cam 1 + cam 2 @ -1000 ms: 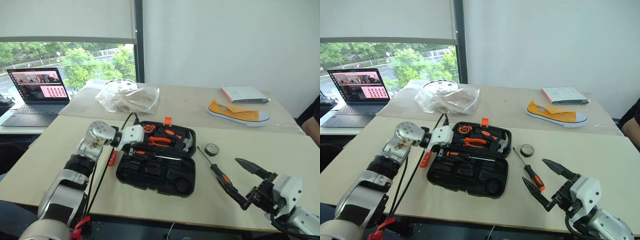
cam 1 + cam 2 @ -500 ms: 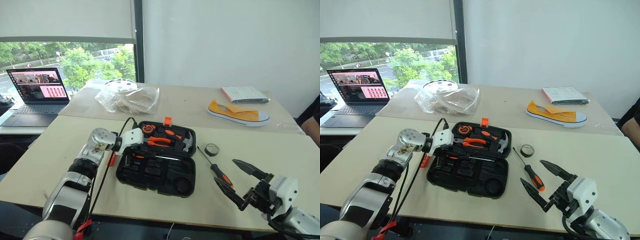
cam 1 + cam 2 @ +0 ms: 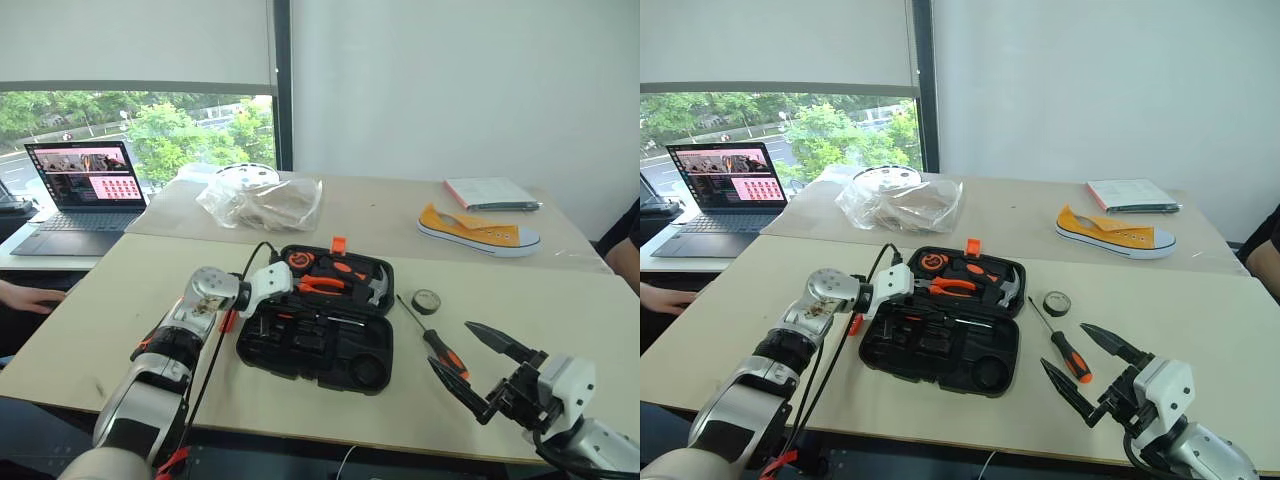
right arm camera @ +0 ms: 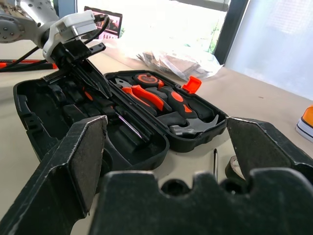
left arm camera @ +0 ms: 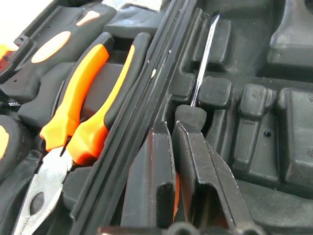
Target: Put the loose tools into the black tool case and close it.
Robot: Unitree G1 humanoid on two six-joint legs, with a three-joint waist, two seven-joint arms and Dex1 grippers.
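left gripper [image 5: 173, 147] clamped on a screwdriver [image 5: 201, 68] handle, its shaft lying in a recess of the open black tool case [image 3: 330, 345], second screwdriver [image 3: 432, 335] and tape roll [image 3: 426, 300] on the table beyond the right gripper [image 3: 478, 372], fingers spread wide, holding nothing

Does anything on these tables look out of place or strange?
Yes. A single yellow shoe lies on the far table near a notebook, odd among tools. A screwdriver and a tape roll lie loose on the table, right of the open case.
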